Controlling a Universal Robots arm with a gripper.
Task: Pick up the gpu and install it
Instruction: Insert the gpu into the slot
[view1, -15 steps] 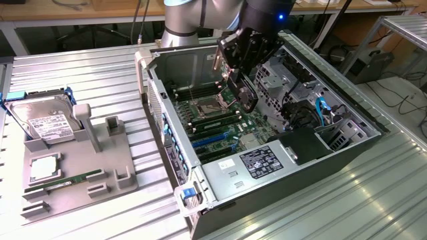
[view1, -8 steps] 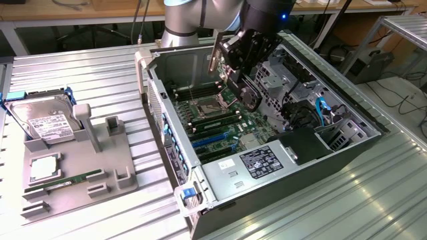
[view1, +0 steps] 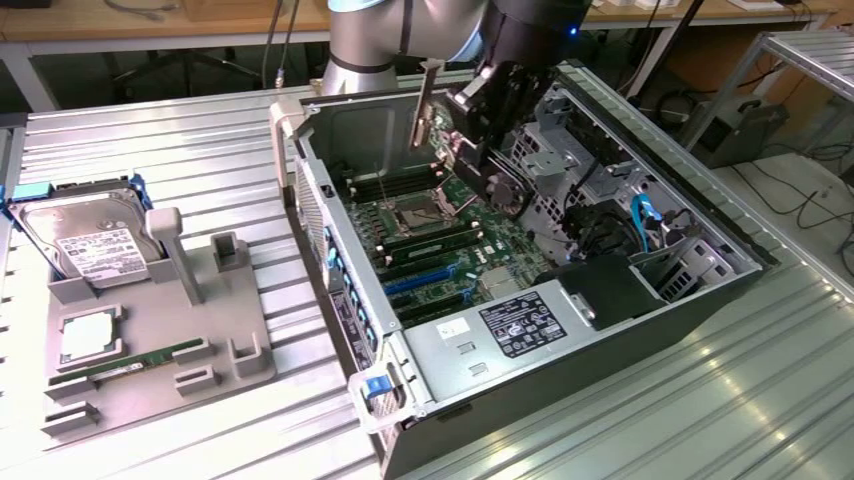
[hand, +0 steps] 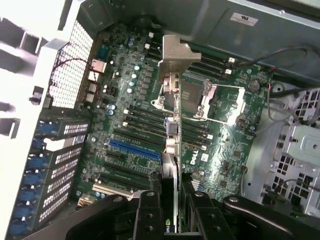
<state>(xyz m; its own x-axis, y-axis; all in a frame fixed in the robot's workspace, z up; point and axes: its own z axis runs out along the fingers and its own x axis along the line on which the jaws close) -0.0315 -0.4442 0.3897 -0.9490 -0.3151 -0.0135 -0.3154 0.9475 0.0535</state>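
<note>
The gpu (hand: 172, 145) hangs edge-on over the open computer case, silvery bracket (hand: 172, 55) at its far end. My gripper (hand: 171, 197) is shut on the card's near end, one black finger (hand: 148, 210) on each side. In the exterior view the gripper (view1: 467, 135) is inside the case's upper part, above the motherboard (view1: 427, 235), and the gpu's bracket (view1: 427, 95) sticks up beside the back wall. The card is clear of the board, above the region of the processor socket (hand: 220, 102). The blue expansion slot (hand: 135, 148) lies to one side of the card.
The case walls (view1: 300, 170) surround the gripper with room to spare. Drive cages and blue cables (view1: 641, 225) fill the exterior view's right of the case. On the left a grey fixture (view1: 200, 300) holds a hard drive (view1: 87, 250) and a green memory stick (view1: 134, 362).
</note>
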